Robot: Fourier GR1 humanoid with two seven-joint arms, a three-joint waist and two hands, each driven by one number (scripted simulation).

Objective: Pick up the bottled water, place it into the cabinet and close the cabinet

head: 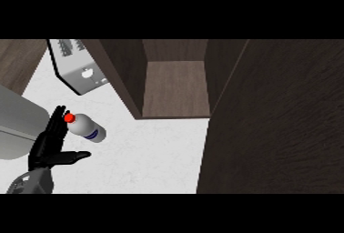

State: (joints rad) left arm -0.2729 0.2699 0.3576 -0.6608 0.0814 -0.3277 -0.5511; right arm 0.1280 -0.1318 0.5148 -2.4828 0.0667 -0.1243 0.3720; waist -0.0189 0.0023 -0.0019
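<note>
A: Okay, I'm seeing only the left hand [50,144], coming in low on the left side. Its fingers are pointing straight up, thumb sticking out sideways toward the right. It's released, grasping nothing.

B: Where's the bottled water [86,127] sitting relative to that hand?

A: I'm reading it just beside the fingertips, on their right. It's standing upright on the white counter [154,154], red cap [68,118] on top, blue label band lower down. I can't tell whether the cap is touching the fingers or just overlapping them.

B: And the cabinet [173,86]?

A: It's sitting up and to the right of the hand, well apart, with its inside showing as a bare wooden floor. Its door [275,123] is standing open, filling the view far right of the hand.

B: Anything else?

A: I'm noting a grey appliance [79,68] above the hand, and a pale grey surface [17,123] touching the view's left edge, just left of the fingers. I'm not seeing the right hand anywhere.
</note>
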